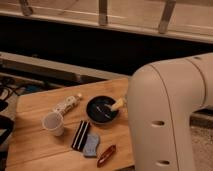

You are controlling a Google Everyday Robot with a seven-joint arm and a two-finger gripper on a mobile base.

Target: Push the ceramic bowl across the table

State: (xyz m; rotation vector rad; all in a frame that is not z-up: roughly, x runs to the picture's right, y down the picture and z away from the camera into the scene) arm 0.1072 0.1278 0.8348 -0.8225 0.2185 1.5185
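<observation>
Single view: high, behind arm (170, 120), looking down on table (40, 150); claw (118, 104) at bowl.
</observation>
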